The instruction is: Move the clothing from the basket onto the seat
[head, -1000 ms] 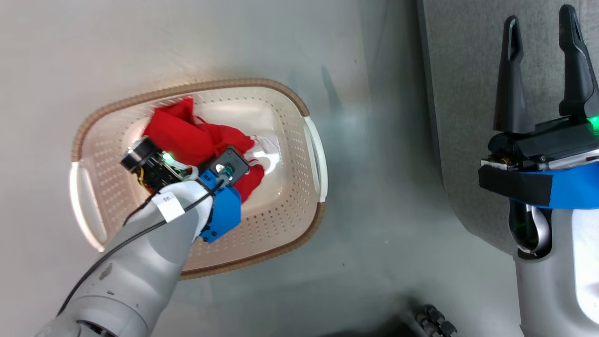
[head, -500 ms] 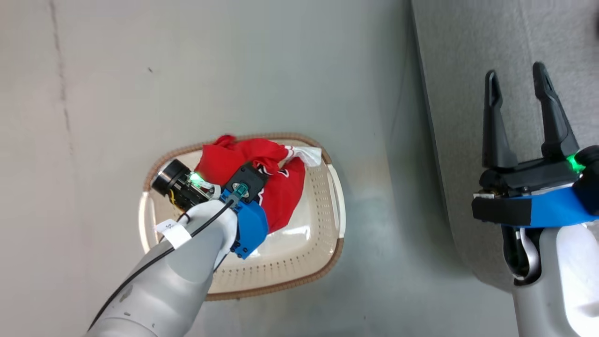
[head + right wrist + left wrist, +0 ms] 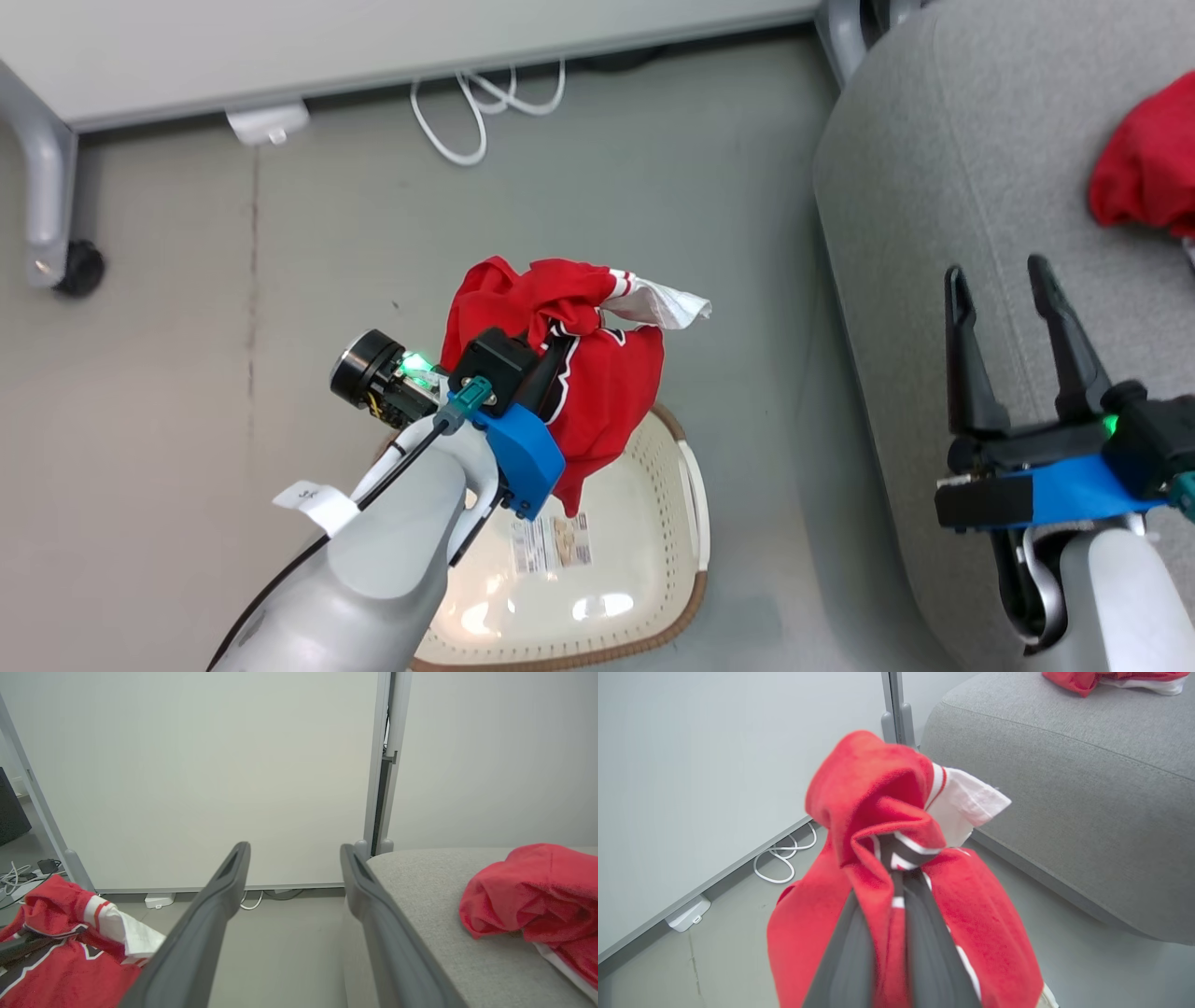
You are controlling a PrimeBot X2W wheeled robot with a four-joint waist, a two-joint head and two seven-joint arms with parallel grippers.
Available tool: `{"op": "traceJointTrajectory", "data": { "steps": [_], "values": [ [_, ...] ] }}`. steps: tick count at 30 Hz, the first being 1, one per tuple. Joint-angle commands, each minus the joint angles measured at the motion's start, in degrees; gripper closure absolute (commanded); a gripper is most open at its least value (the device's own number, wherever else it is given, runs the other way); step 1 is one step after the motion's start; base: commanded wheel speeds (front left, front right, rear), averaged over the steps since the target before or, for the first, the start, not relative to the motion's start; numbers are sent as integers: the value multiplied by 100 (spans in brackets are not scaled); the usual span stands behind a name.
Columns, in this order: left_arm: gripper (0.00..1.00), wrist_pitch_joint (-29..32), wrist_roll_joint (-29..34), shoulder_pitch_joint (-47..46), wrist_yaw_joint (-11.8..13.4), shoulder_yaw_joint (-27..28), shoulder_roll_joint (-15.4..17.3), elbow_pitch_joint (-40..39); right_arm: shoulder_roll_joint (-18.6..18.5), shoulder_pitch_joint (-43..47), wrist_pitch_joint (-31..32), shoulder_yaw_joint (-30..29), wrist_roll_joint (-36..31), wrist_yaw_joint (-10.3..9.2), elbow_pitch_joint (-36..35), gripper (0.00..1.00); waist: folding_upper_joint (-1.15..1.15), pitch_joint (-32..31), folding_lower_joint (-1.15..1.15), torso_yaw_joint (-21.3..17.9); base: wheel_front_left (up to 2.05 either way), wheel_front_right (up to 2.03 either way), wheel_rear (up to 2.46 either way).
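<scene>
My left gripper [image 3: 553, 350] is shut on a red garment with white panels and stripes [image 3: 597, 373], which hangs bunched in the air above the cream basket [image 3: 686, 523]. In the left wrist view the cloth [image 3: 878, 812] wraps both fingers [image 3: 924, 914]. The basket's base shows bare with its paper label [image 3: 551, 541]. Another red garment [image 3: 1144, 173] lies on the grey seat [image 3: 943, 168] at the right. My right gripper [image 3: 999, 280] stands open over the seat's near edge, nothing between its fingers [image 3: 219, 914]. The right wrist view shows that garment [image 3: 532, 891] on the seat [image 3: 430, 896].
A white partition panel [image 3: 373, 37] runs along the back, with a caster foot [image 3: 75, 271] at the left. White cable loops [image 3: 485, 103] and a small white box [image 3: 266, 121] lie on the grey floor beside it. A grey post [image 3: 894, 704] stands by the seat's corner.
My left gripper has lifted the red and white garment up out of the basket. The head camera has swung upward, bringing the partition, cables and seat garment into view.
</scene>
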Motion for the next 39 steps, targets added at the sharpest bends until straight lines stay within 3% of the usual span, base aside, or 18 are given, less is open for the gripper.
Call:
{"op": "traceJointTrajectory", "data": {
  "steps": [1, 16, 39],
  "values": [
    [100, -27, 8, 64, 14, 27, 10, -59, -17, 117, -18, -18, 23, 3, 29, 0, 0, -344, 1, 80, 0, 0, 0],
    [100, -28, -209, 414, -44, 367, 21, -1176, 69, 774, -17, -41, 38, 3, 178, 0, 0, -1314, 1, 213, 0, 0, 0],
    [100, 39, -348, 425, 13, 160, 299, -1982, 122, 743, -18, 273, 66, 3, -38, 0, 0, -1423, 1, 378, 0, 0, 0]
  ]
}}
